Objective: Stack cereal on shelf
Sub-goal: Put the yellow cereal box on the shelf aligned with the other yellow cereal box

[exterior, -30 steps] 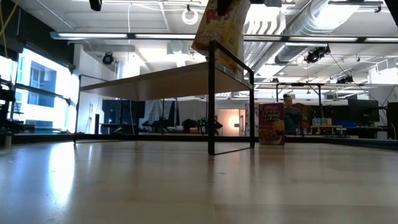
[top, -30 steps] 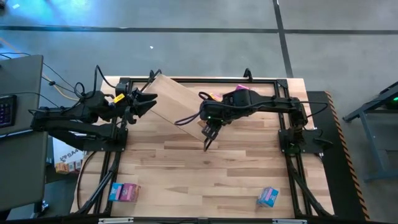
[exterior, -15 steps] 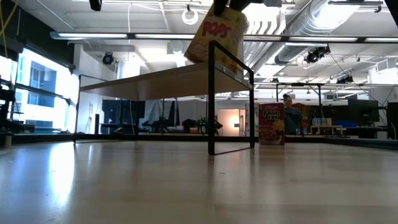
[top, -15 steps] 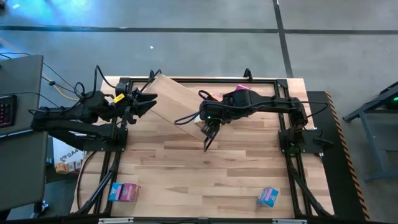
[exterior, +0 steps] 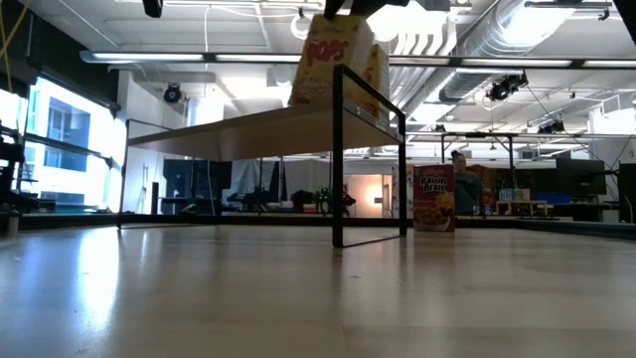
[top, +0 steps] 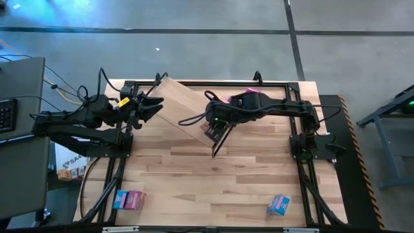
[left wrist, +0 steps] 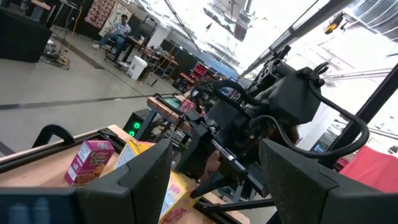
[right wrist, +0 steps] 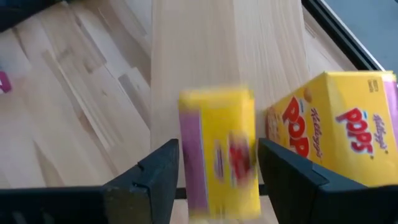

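Yellow box (right wrist: pixel 219 149) just released by right gripper (right wrist: pixel 217 177) on shelf (right wrist: pixel 205 43), beside second yellow box (right wrist: pixel 336 137) for stacking; left gripper (left wrist: pixel 214 177), unclenched, waits.

A big open robotics lab or industrial workspace: exposed silver ducts (exterior: pixel 517 40) and strip lights run across a high ceiling, the floor (top: pixel 194 39) is bare grey concrete, and workbenches with monitors (exterior: pixel 579 177) fill the background. A seated person (left wrist: pixel 118 31) works at a far desk.
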`<action>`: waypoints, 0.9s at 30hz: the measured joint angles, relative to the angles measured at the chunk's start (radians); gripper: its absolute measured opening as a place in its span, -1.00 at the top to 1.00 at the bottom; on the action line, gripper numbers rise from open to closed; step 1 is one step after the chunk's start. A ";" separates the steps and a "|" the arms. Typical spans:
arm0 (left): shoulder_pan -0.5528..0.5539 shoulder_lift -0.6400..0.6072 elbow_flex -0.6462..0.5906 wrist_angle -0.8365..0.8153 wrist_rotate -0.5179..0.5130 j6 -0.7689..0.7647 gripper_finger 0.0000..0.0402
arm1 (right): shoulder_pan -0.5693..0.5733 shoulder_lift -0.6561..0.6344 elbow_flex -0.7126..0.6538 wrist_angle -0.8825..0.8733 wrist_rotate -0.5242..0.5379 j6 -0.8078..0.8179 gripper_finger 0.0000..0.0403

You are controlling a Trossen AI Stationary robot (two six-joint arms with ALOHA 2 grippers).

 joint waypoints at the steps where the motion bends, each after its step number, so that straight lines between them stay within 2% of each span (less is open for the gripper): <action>1: 0.000 0.000 0.000 0.000 0.000 0.005 -0.17 | -0.002 0.000 0.000 0.005 0.000 0.000 0.03; 12: 0.000 0.000 0.000 0.000 0.000 0.025 -0.17 | -0.028 -0.003 0.037 0.056 0.031 -0.048 0.03; 15: 0.000 0.000 0.000 -0.001 0.000 0.026 -0.17 | -0.018 -0.010 0.113 -0.006 0.056 -0.089 0.04; 17: 0.000 0.000 0.001 -0.016 0.000 0.056 -0.17 | -0.006 -0.043 0.094 -0.035 0.084 -0.101 0.09; 20: 0.000 0.007 0.001 -0.054 0.000 0.118 -0.17 | 0.015 -0.100 0.026 -0.106 0.099 -0.050 0.29; 25: 0.000 0.045 0.001 -0.083 0.014 0.148 -0.17 | 0.084 -0.230 -0.171 -0.176 0.197 0.135 0.90; 27: 0.000 0.069 0.001 -0.095 0.038 0.079 -0.15 | 0.112 -0.299 -0.287 -0.160 0.209 0.222 0.93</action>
